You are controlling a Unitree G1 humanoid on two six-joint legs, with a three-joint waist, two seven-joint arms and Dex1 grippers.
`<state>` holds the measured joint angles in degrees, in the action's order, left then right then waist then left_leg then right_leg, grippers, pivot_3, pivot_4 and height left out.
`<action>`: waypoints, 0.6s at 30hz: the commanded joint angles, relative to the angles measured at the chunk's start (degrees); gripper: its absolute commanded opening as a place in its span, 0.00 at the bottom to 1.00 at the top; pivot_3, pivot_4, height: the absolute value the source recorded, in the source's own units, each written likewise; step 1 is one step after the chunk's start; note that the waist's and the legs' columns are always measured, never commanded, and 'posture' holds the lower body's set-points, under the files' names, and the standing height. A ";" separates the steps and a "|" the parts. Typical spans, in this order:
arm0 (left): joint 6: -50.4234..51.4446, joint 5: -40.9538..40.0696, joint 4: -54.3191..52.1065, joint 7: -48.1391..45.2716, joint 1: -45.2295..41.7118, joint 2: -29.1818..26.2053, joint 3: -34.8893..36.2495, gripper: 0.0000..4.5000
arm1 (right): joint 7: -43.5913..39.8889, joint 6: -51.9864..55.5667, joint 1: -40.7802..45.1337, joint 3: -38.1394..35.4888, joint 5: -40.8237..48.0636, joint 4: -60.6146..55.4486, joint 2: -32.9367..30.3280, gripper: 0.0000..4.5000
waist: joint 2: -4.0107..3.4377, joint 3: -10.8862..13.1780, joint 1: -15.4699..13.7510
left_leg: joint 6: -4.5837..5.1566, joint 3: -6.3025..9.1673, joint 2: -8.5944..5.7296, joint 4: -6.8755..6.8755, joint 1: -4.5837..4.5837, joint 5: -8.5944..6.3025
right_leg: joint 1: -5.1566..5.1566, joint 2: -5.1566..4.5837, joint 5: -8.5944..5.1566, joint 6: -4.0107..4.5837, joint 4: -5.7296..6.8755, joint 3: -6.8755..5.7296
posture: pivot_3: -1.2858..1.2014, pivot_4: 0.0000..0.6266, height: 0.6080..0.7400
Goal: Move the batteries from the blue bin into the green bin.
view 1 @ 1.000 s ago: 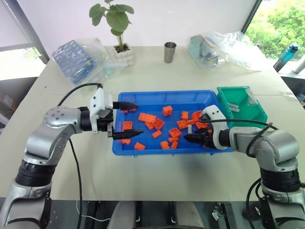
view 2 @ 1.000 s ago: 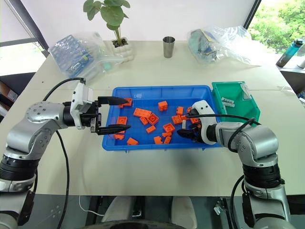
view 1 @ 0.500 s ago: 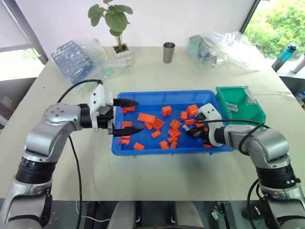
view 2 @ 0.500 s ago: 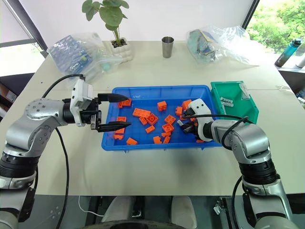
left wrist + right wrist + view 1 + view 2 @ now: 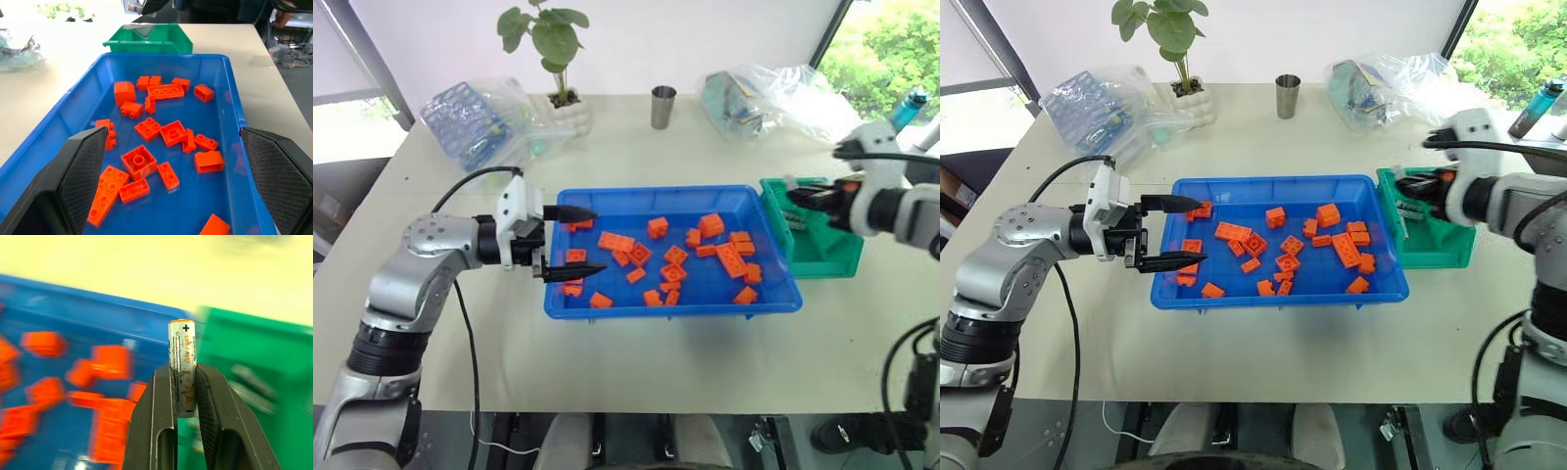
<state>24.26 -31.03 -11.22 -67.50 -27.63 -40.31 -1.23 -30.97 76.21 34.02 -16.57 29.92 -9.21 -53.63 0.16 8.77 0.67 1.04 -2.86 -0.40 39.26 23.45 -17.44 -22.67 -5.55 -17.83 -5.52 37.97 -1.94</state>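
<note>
My right gripper point(image 5: 182, 372) is shut on one of the batteries point(image 5: 182, 367), a silver-grey cylinder held upright between its fingers. It hovers over the left part of the green bin point(image 5: 829, 251), just past the right end of the blue bin point(image 5: 666, 309). Blurred pale shapes point(image 5: 250, 378) lie inside the green bin. The blue bin holds several orange bricks point(image 5: 730, 258). At the blue bin's left end my left gripper point(image 5: 595, 241) stands open and level, pointing across the bin, with nothing between its fingers point(image 5: 83, 171).
At the back of the table stand a potted plant point(image 5: 560, 103) and a metal cup point(image 5: 662, 106). A wrapped blue lattice rack point(image 5: 465, 122) lies back left. A crumpled plastic bag point(image 5: 773, 96) lies back right. A water bottle point(image 5: 905, 108) stands beyond the table's right edge.
My right gripper shut on a battery at the blue bin's right end, then rose and swung right over the green bin. Bricks there shifted. The left arm kept still.
</note>
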 commanded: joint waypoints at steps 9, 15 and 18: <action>4.79 -3.07 -6.72 1.75 -2.06 -1.68 2.15 1.00 | -9.27 -26.50 -5.04 2.79 -6.81 6.11 -3.79 0.59 | -0.02 0.01 0.03 | -0.04 -0.09 0.03 0.01 0.00 0.03 | -0.04 0.01 0.00 0.00 0.02 0.04 | 0.52 0.24 0.82; 4.73 -2.67 -4.32 1.81 -1.78 -3.14 3.51 1.00 | -28.29 -39.52 -12.24 -4.29 -2.88 4.52 -10.86 0.59 | -0.02 0.03 -0.47 | -0.04 -0.03 0.02 0.03 0.00 0.03 | 0.01 0.01 0.00 -0.01 0.01 0.02 | 0.52 0.24 0.82; 3.70 -2.34 -2.31 0.54 -1.04 -5.17 5.21 1.00 | -35.23 -44.18 -15.97 -7.14 -2.53 7.51 -13.52 0.59 | 0.01 0.05 -0.33 | -0.02 -0.02 0.02 0.05 -0.05 0.02 | 0.10 0.02 0.00 -0.01 -0.05 0.01 | 0.52 0.24 0.82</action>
<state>29.22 -33.18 -13.62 -66.25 -28.79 -44.50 1.42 -62.27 35.07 18.78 -20.80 26.62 -2.64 -65.96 0.17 8.82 0.33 1.03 -2.88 -0.37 39.31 23.38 -17.42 -22.56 -5.53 -17.83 -5.53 37.91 -1.93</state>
